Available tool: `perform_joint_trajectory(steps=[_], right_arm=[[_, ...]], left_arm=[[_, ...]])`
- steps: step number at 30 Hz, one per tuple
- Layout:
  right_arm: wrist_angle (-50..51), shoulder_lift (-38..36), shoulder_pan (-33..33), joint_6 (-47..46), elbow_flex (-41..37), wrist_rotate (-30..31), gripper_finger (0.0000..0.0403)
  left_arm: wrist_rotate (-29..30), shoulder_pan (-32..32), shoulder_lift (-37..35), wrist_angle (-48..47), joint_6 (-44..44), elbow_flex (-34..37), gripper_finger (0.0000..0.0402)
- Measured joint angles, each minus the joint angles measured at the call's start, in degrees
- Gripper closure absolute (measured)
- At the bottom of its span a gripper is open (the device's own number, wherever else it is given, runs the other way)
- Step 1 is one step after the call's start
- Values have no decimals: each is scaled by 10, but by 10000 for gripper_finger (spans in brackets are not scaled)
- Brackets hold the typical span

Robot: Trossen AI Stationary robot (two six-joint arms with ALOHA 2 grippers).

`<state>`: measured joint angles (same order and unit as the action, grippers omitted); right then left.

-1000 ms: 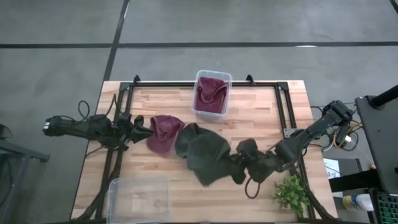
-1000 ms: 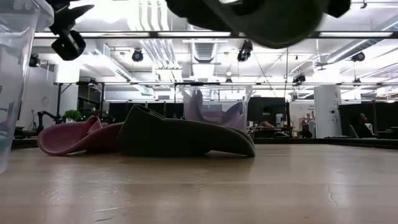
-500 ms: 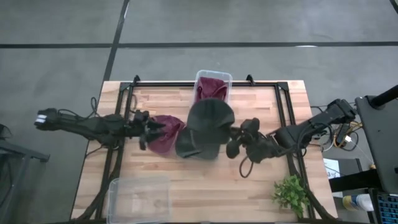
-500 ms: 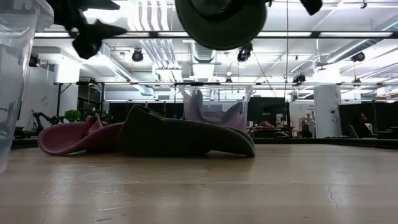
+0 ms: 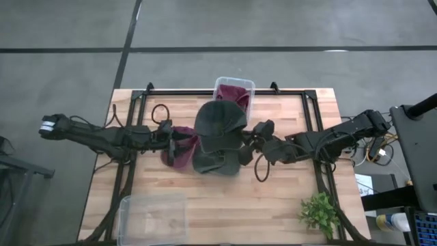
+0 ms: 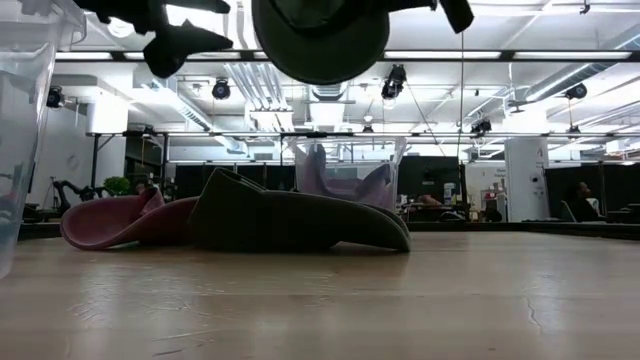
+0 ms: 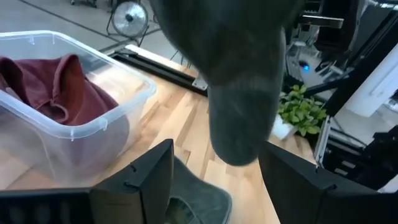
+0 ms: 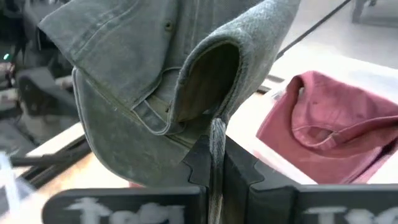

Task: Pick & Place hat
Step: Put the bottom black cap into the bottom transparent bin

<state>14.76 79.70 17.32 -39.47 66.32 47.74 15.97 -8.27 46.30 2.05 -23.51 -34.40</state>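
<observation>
High view. Wooden table (image 5: pixel 273 205) on a grey concrete floor, black frame rails along its edges. My right gripper (image 5: pixel 247 145) pinches a dark green cap (image 5: pixel 218 121) by its strap and holds it in the air between the middle of the table and the far clear bin (image 5: pixel 235 87), which has a maroon cap in it (image 5: pixel 233 93). Another dark green cap (image 5: pixel 215 162) and a maroon cap (image 5: pixel 179 152) lie on the wood below, touching. My left gripper (image 5: pixel 179 140) sits over that maroon cap, fingers spread, nothing in them. An empty clear bin (image 5: pixel 151 217) stands at the near left corner, a small green plant (image 5: pixel 319 213) at the near right.

Low view. Bare planks run back to a workshop with ceiling lights, ducts and dark racks. The two lying caps overlap, with the far bin behind them. The held cap hangs at the top edge, partly cut off; both my grippers are mostly out of frame.

Left wrist view. My two fingers (image 7: pixel 146 177) stand apart; the held cap hangs in front and blocks much of the room.

Right wrist view. My fingers (image 8: pixel 199 162) are pressed on the strap; the cap hides most of the table.
</observation>
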Motion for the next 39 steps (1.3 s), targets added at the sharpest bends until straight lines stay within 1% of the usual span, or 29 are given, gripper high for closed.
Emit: perform_joint_trajectory(steps=[2,5,8,11,14,17,20,24,27,30,39], right_arm=[[0,2,0,14,0,-27,390],[0,2,-1,43,0,-91,390],[8,2,-1,46,0,-149,390],[43,3,-6,26,0,-204,390],[99,10,-11,-7,0,-243,390],[129,24,-12,9,0,-281,390],[133,42,-11,39,0,-314,390],[131,64,-11,70,0,-343,390],[130,81,-11,82,0,-348,390],[130,94,-11,102,2,-363,390],[130,123,1,181,75,-352,390]], left_arm=[[0,0,-4,-45,6,-28,174],[9,0,-9,-117,14,-77,174],[26,0,-9,-175,24,-123,174],[26,0,-9,-192,26,-165,174],[19,0,-8,-208,34,-203,174],[18,0,-2,-221,43,-231,174],[17,0,13,-221,42,-240,174],[-3,0,48,-234,39,-239,174],[-31,0,74,-231,41,-238,174],[-39,2,101,-226,42,-238,174],[-50,3,171,-236,39,-245,174]])
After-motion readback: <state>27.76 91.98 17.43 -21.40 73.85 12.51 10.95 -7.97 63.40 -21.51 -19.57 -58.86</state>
